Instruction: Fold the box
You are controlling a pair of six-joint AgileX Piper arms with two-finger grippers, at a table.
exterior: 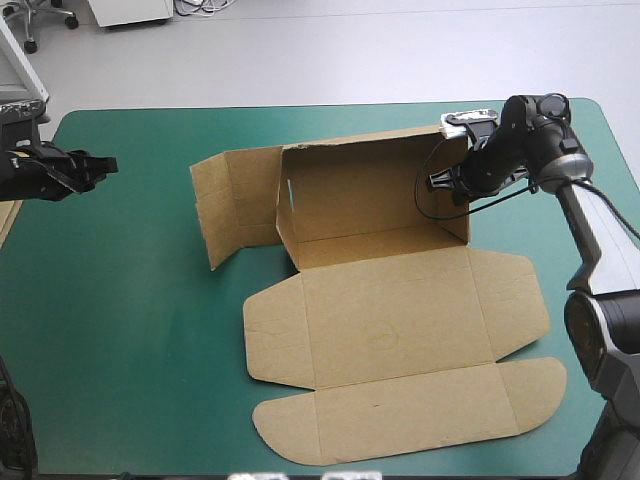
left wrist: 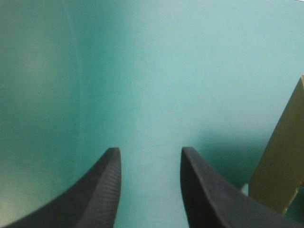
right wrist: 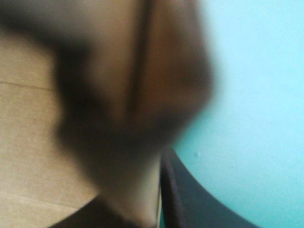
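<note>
In the middle of the table, on the teal-green cover (exterior: 130, 330): the box (exterior: 390, 330), brown, partly raised. Lies with 2 broad panels flat toward the near edge. Ends, on the nearer panel, in 2 rounded flaps; carries, on the other, 1 side flap at each end. Stands up behind these as a long back wall, upright, with a short wall at either end of it. Opens at the left end into an extra flap (exterior: 225, 205), also upright, angled off toward the table's left edge.

At the right end wall, near its top edge: the right gripper (exterior: 452, 185), reaching in from the table's right side. Clamps the board — sheet between the 2 black fingers, all but closed on it. Shows from the wrist as blurred brown board close ahead, with 1 finger (right wrist: 190, 204) on the teal-green side of the wall and flat brown board on the other.

Well apart from the box, near the table's left edge: the left gripper (exterior: 100, 163), pointing toward the box. Stands open over the cover, fingers (left wrist: 107, 185) spread, only teal-green between and ahead of them. Has a strip of brown board (left wrist: 282, 166) just beside 1 finger, tilted — cannot tell which board.

At the table's left edge, partly cut off: a sliver of more board (exterior: 5, 222).
</note>
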